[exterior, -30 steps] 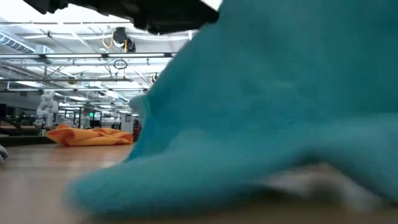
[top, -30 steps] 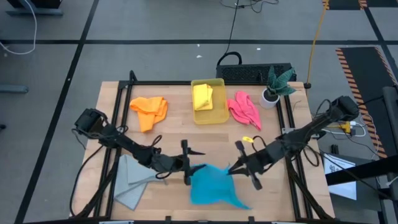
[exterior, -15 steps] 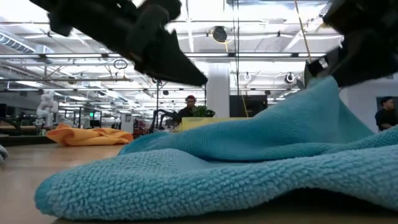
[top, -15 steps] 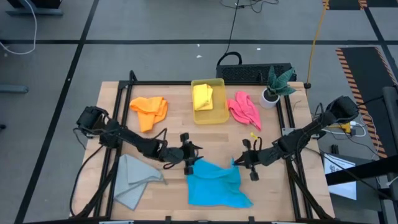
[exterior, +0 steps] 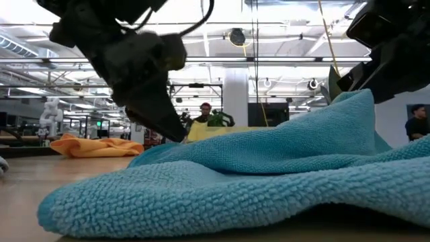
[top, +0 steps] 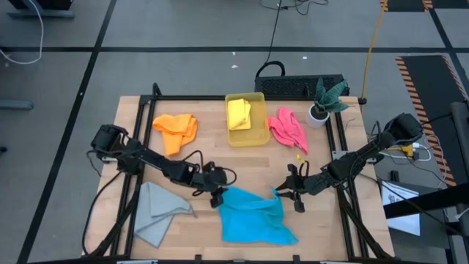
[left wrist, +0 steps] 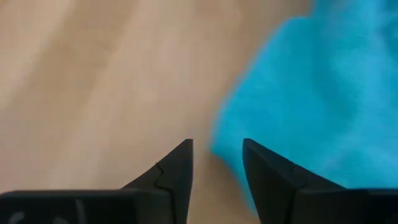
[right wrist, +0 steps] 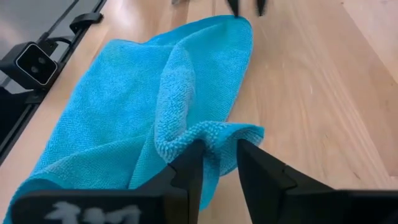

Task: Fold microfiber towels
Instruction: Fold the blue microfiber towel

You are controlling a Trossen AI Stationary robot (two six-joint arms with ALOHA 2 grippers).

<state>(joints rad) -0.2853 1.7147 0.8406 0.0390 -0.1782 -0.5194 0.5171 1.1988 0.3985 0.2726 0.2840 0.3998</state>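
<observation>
A bright blue towel (top: 253,216) lies rumpled on the wooden table near its front edge, with its far-right corner (exterior: 359,107) raised in a fold. My left gripper (top: 218,196) is open and low at the towel's far-left corner (left wrist: 230,134), slanting down. My right gripper (top: 284,192) is open at the raised far-right corner, one finger on either side of the fold (right wrist: 208,134). Also on the table are an orange towel (top: 176,130), a pink towel (top: 287,128) and a light grey towel (top: 157,213). A yellow towel (top: 239,114) lies in the bin. My left gripper has the blue towel's far-left corner (left wrist: 224,140) just ahead of the gap between its fingers; whether a finger touches it I cannot tell. My right gripper has the raised fold (right wrist: 199,137) at its fingertips, with the jaws apart; whether the cloth rests against a finger I cannot tell.
A translucent yellow bin (top: 249,143) stands at the far middle and a potted plant (top: 322,103) at the far right. A black frame (top: 139,147) runs round the table. The low camera (right wrist: 36,62) sits at the near edge. Bare wood lies between the towels.
My right gripper has come down with the blue towel, which had hung bunched above the table and now lies spread on it with only that corner raised. My left gripper has sunk toward the towel's far-left corner, rolled, and its fingers have drawn closer together.
</observation>
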